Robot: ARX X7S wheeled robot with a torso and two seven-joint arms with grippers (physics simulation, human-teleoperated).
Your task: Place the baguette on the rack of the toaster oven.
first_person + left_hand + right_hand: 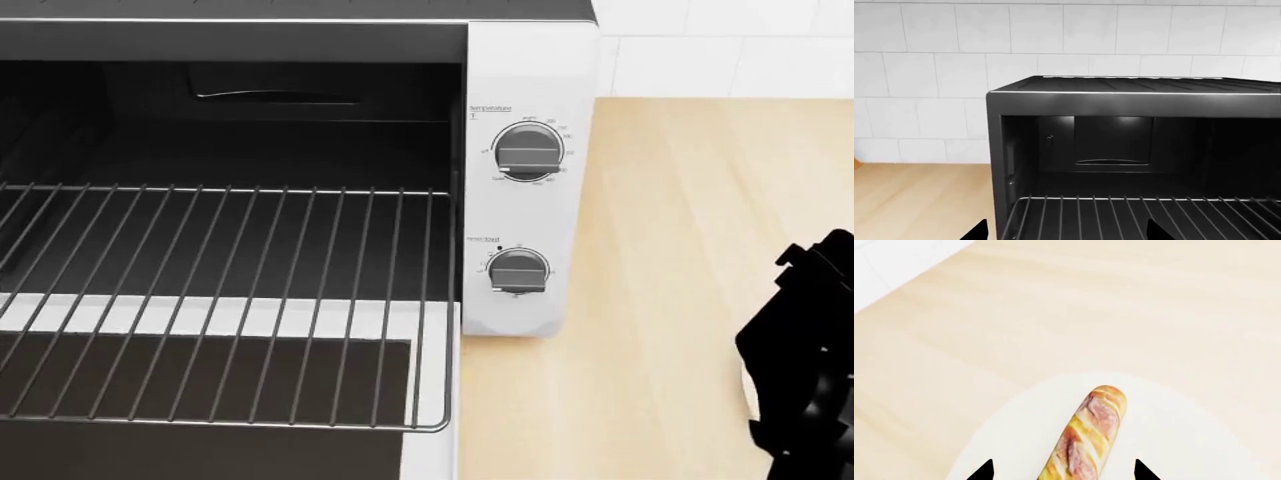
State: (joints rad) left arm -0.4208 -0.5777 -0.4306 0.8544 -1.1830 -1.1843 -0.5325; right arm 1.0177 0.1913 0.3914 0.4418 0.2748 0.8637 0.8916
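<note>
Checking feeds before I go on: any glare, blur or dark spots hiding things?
Left wrist view: toaster oven cavity dark, no glare patches on its back wall, rack wires sharp. Head view: evenly lit, knob labels too small to read. Right wrist view: baguette sharp on a pale plate.

Thin metal-wire rack [227, 300], glossy black toaster oven [530, 60], pale matt wood counter [667, 300], crusty baguette [1087, 435]

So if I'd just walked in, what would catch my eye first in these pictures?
Probably the toaster oven, standing open with its dark inside showing and its wire rack pulled forward and bare. Then the baguette, golden with reddish slashes, lying on a pale round plate on the wooden counter. The right tool sits over it, one black tip on each side.
</note>
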